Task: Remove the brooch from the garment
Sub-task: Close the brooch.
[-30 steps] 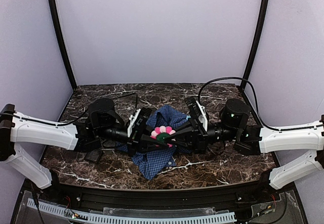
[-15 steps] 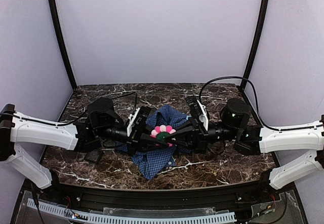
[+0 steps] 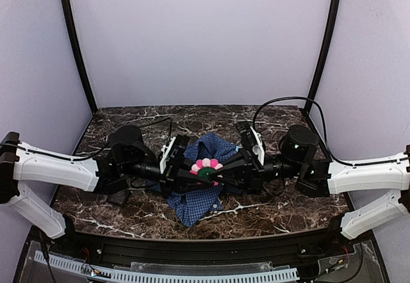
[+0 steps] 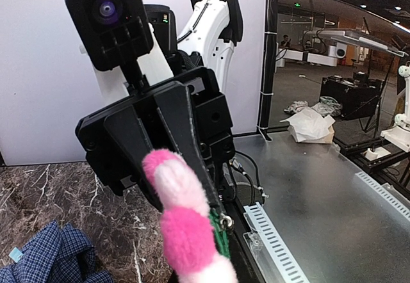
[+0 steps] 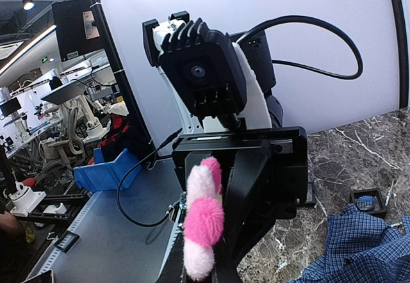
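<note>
The brooch (image 3: 206, 167), a pink-petalled flower with a green centre, is held in the air between my two grippers, above the checked blue garment (image 3: 200, 200). My left gripper (image 3: 197, 173) comes in from the left and my right gripper (image 3: 216, 170) from the right; both have their fingers closed together on the brooch. In the left wrist view the brooch (image 4: 182, 228) is edge-on with the right gripper's fingers (image 4: 186, 136) pinched at its green back. In the right wrist view the brooch (image 5: 205, 222) stands before the left gripper's fingers (image 5: 246, 190). The garment (image 5: 359, 248) lies low on the table.
A small black square tray (image 3: 118, 198) lies on the marble table (image 3: 275, 209) under the left arm and shows in the right wrist view (image 5: 368, 201). A light-blue tag (image 4: 15, 254) sits on the garment (image 4: 51, 257). Walls close in the back and sides.
Almost nothing. The left arm's wrist has edged slightly to the left; the brooch and both grippers stay where they were.
</note>
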`<action>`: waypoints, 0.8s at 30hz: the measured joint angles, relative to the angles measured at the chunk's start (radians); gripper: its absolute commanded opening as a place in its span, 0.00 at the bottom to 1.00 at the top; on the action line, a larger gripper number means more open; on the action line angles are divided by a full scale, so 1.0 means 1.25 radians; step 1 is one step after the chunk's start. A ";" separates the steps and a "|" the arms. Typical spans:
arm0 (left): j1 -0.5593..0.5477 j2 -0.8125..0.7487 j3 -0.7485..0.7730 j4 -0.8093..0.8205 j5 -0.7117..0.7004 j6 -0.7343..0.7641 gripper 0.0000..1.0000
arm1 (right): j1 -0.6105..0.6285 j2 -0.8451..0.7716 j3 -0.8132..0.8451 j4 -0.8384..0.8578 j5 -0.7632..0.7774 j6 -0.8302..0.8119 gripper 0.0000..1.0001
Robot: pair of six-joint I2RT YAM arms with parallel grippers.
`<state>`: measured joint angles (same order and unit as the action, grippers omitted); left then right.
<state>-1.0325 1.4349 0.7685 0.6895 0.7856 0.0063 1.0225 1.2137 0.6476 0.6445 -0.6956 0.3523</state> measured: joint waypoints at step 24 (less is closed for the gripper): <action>-0.008 -0.014 -0.014 0.008 -0.020 -0.042 0.01 | 0.001 -0.005 -0.009 0.011 0.019 0.006 0.00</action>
<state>-1.0420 1.4174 0.7509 0.6991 0.7609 -0.0467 1.0241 1.2079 0.6361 0.6582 -0.6720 0.3595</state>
